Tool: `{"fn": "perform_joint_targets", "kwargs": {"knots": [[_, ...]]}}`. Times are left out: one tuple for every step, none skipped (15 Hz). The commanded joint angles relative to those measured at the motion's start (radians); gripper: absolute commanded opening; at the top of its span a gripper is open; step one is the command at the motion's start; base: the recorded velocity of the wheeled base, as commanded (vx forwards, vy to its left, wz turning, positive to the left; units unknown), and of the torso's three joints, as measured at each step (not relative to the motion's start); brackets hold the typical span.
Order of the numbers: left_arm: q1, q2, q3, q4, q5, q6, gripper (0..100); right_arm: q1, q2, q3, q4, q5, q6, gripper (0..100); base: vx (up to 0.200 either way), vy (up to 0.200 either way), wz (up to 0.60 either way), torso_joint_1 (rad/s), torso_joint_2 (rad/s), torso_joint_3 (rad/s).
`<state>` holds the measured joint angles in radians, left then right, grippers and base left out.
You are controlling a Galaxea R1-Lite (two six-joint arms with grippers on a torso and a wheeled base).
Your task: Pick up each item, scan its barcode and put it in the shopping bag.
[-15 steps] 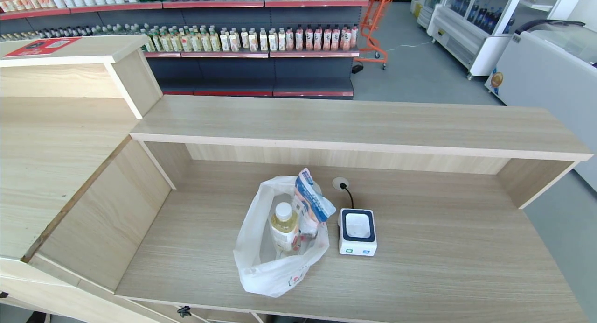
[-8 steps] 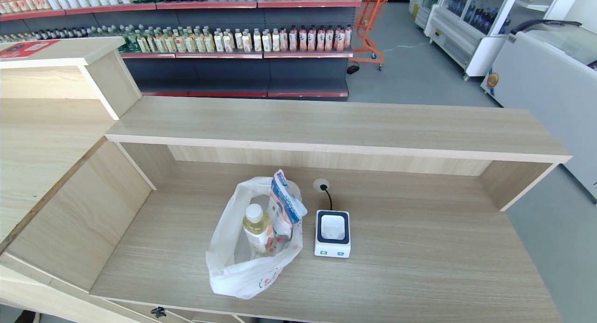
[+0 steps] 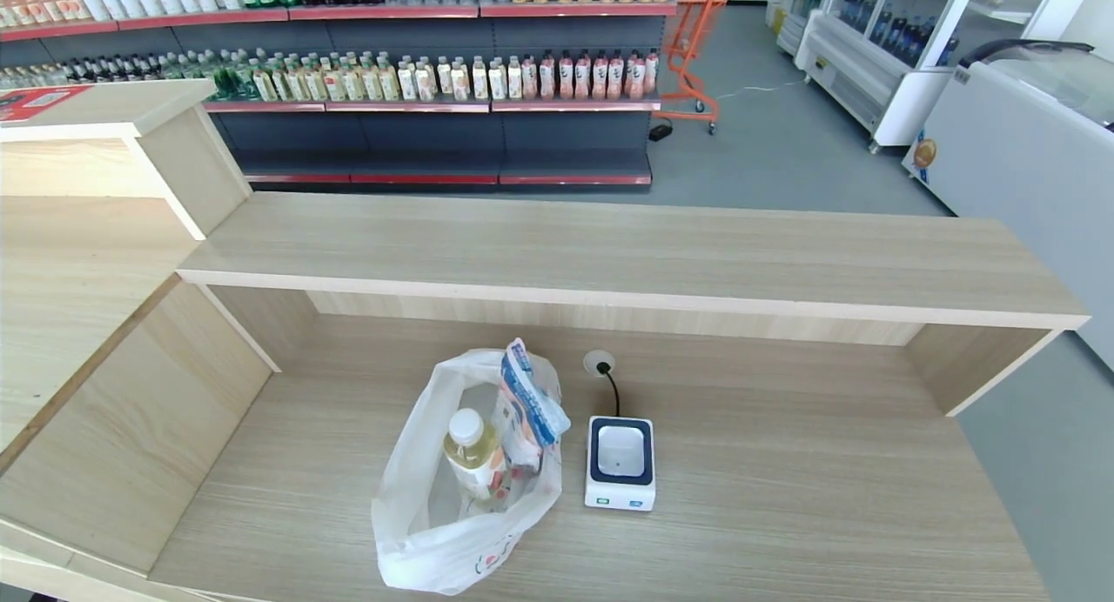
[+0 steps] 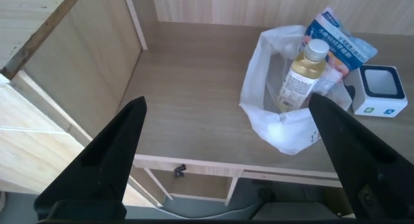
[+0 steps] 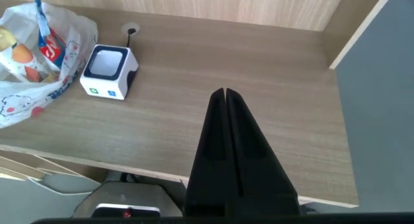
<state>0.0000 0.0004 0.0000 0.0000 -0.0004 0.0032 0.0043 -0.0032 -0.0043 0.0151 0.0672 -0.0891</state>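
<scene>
A thin white plastic shopping bag (image 3: 426, 532) sits on the pale wooden counter (image 3: 783, 498), its mouth open upward; inside it stands a clear bottle of yellowish drink with a white cap (image 3: 470, 450), roughly upright and leaning a little; touching the bottle on its right, a blue-and-white crinkled packet (image 3: 526, 402) pokes up out of the bag's mouth. Just to the right of the bag lies a small white box-shaped barcode scanner with a dark blue frame round its window (image 3: 620, 461); whether bag and scanner touch cannot be told; a black cable (image 3: 612, 393) runs from the scanner's far side into a round grey grommet (image 3: 599, 363) in the counter top.

The left gripper (image 4: 226, 159) hangs above the counter's near edge, to the left of the bag; its two dark fingers are spread wide apart with nothing between them. The right gripper (image 5: 224, 91) hangs above the bare wood on the right, well apart from the scanner; its fingers are pressed flat together and hold nothing.
</scene>
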Motion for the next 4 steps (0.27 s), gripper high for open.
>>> {"fn": "perform_joint_targets", "kwargs": {"knots": [[0.000, 0.000, 0.000, 0.000, 0.000, 0.000, 100, 0.000, 0.003, 0.000, 0.000, 0.000, 0.000, 0, 0.000, 0.000, 0.00, 0.000, 0.00, 0.000], [0.000, 0.001, 0.000, 0.000, 0.000, 0.000, 100, 0.000, 0.003, 0.000, 0.000, 0.000, 0.000, 0, 0.000, 0.000, 0.00, 0.000, 0.00, 0.000], [0.000, 0.000, 0.000, 0.000, 0.000, 0.000, 100, 0.000, 0.003, 0.000, 0.000, 0.000, -0.001, 0, 0.000, 0.000, 0.00, 0.000, 0.00, 0.000], [0.000, 0.000, 0.000, 0.000, 0.000, 0.000, 100, 0.000, 0.003, 0.000, 0.000, 0.000, 0.000, 0, 0.000, 0.000, 0.00, 0.000, 0.00, 0.000]]}}
